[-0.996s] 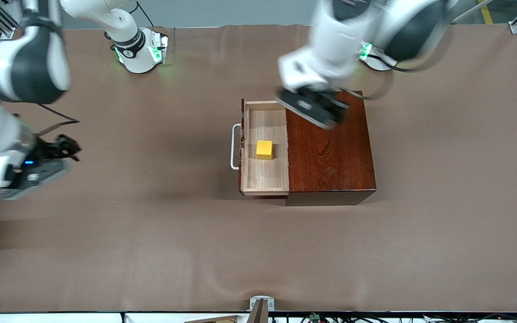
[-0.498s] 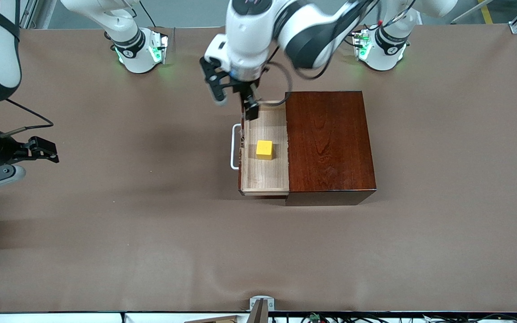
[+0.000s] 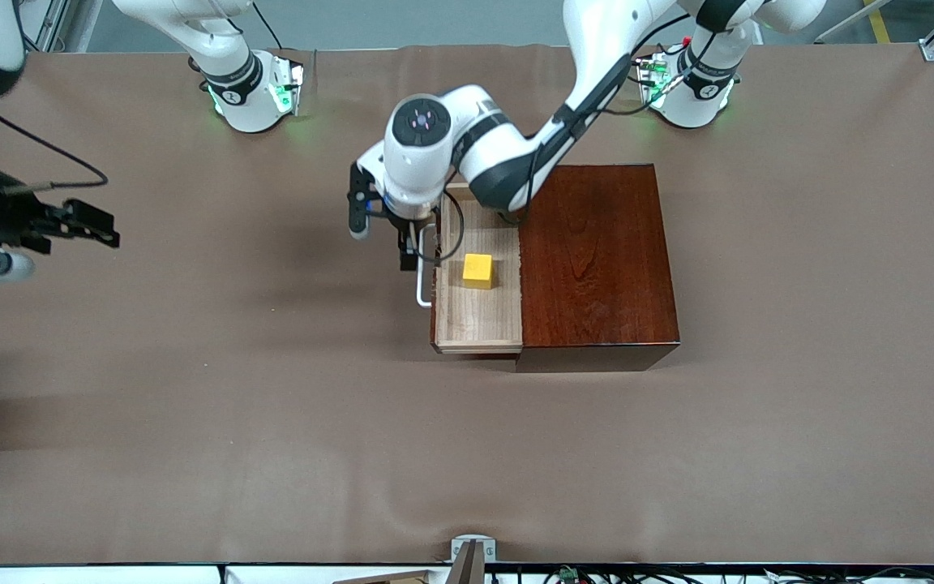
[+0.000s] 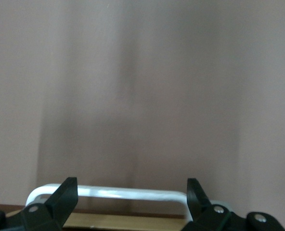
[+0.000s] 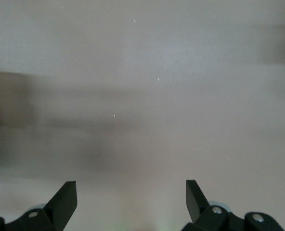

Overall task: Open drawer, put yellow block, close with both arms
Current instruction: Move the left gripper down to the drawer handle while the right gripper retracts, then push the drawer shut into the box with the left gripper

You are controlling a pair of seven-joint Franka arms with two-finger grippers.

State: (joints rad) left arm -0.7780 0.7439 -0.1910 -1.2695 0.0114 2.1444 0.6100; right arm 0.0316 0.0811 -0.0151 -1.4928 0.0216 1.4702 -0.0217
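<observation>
Front view shows the yellow block (image 3: pixel 478 270) lying in the open drawer (image 3: pixel 479 324); closing is next. Left gripper (image 3: pixel 382 235), fingers spread, hangs at the handle (image 3: pixel 422 280) to push. Right gripper (image 3: pixel 82 223), open, waits over the table's end

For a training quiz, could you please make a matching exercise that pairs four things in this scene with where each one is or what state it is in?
1. small bright yellow cube
2. pale wooden drawer tray
3. left gripper
4. right gripper

A. pulled out of the dark mahogany box
B. by the white loop handle, jaws open
C. inside the tray
D. over bare brown table at the right arm's end, jaws open

Pairs: 1-C, 2-A, 3-B, 4-D
</observation>
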